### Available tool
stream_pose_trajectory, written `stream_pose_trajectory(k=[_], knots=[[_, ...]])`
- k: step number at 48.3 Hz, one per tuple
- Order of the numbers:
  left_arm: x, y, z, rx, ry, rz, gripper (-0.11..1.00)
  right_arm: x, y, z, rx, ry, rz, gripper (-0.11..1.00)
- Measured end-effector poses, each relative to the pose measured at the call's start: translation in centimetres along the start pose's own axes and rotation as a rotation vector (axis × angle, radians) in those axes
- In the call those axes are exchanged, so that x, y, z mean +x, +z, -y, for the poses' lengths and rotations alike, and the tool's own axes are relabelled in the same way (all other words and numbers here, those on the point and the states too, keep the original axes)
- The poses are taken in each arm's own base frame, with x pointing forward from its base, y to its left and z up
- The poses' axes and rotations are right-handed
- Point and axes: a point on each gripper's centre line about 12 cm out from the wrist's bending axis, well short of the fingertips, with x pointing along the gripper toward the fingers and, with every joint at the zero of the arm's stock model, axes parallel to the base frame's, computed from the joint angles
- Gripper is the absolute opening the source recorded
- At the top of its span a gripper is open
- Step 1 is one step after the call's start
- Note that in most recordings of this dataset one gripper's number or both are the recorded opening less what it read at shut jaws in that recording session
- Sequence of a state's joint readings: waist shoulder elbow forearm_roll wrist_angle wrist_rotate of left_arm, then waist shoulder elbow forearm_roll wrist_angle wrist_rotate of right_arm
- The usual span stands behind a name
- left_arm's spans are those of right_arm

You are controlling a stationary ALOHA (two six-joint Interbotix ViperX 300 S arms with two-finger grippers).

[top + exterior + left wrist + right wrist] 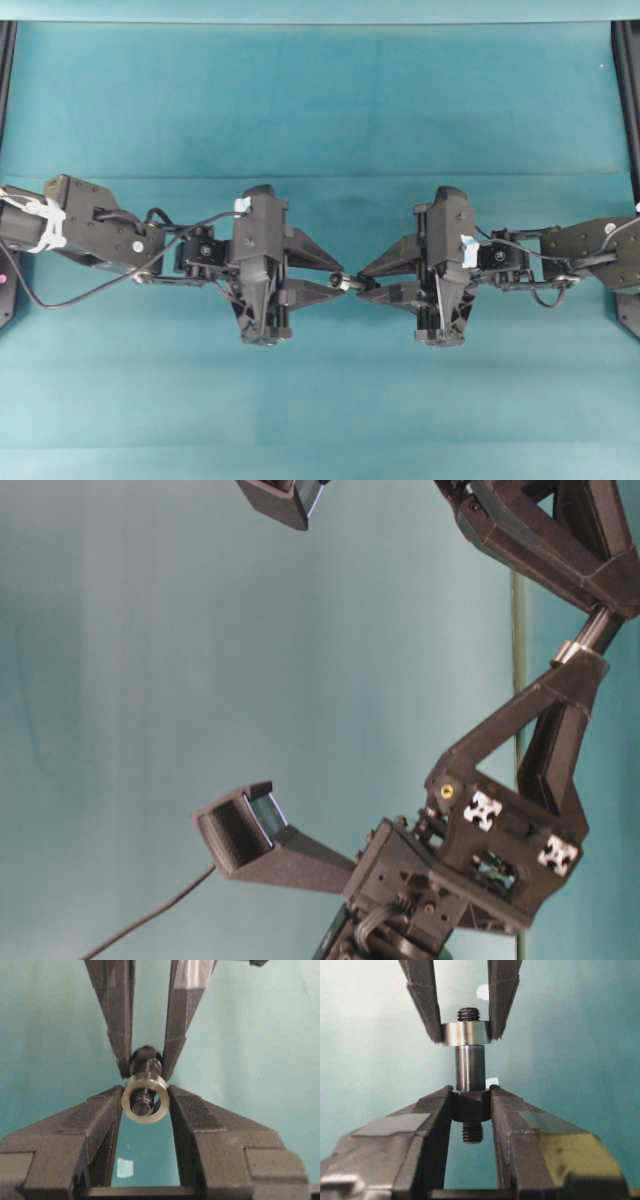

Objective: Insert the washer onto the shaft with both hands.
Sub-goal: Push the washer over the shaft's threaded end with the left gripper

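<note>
My left gripper [145, 1091] is shut on the silvery washer [145, 1101], pinching its rim. Through the washer's hole pokes the threaded end of the dark shaft [141, 1105]. In the right wrist view my right gripper [471, 1091] is shut on the shaft's thick collar [470, 1105]. From the collar the smooth body of the shaft [470, 1067] runs up into the washer [466, 1033], and the thread shows beyond it. From overhead the left gripper [340, 278] and right gripper [365, 283] meet tip to tip above the middle of the table.
A teal cloth [320, 100] covers the table. A small pale tape scrap [125, 1167] lies on it below the grippers. Black frame posts [628, 100] stand at the far left and right edges.
</note>
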State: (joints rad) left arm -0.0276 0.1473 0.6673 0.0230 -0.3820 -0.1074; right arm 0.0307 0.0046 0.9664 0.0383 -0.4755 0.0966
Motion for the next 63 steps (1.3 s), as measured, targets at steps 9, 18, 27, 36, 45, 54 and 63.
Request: stream_pose_trajectory(k=[9, 18, 27, 36, 45, 54, 63], knots=[[0.4, 0.3, 0.0, -0.001, 0.001, 0.006, 0.37, 0.0, -0.1, 0.0, 0.001, 0.0, -0.002, 0.0], [0.8, -0.1, 0.1, -0.002, 0.001, -0.031, 0.37, 0.1, 0.0, 0.0, 0.001, -0.001, 0.0, 0.0], [0.9, -0.4, 0.2, 0.001, 0.001, -0.051, 0.37, 0.1, 0.0, 0.0, 0.002, 0.0, -0.002, 0.0], [1.2, -0.1, 0.3, 0.003, -0.002, -0.046, 0.37, 0.1, 0.0, 0.0, 0.002, 0.0, -0.002, 0.0], [1.9, 0.1, 0.2, 0.003, 0.0, -0.042, 0.37, 0.1, 0.0, -0.1, -0.001, 0.001, 0.0, 0.0], [2.2, 0.3, 0.3, 0.006, -0.001, -0.037, 0.37, 0.1, 0.0, -0.1, 0.0, 0.003, 0.001, 0.0], [2.1, 0.3, 0.3, 0.005, 0.0, -0.043, 0.37, 0.1, 0.0, -0.1, -0.001, 0.001, 0.0, 0.0]])
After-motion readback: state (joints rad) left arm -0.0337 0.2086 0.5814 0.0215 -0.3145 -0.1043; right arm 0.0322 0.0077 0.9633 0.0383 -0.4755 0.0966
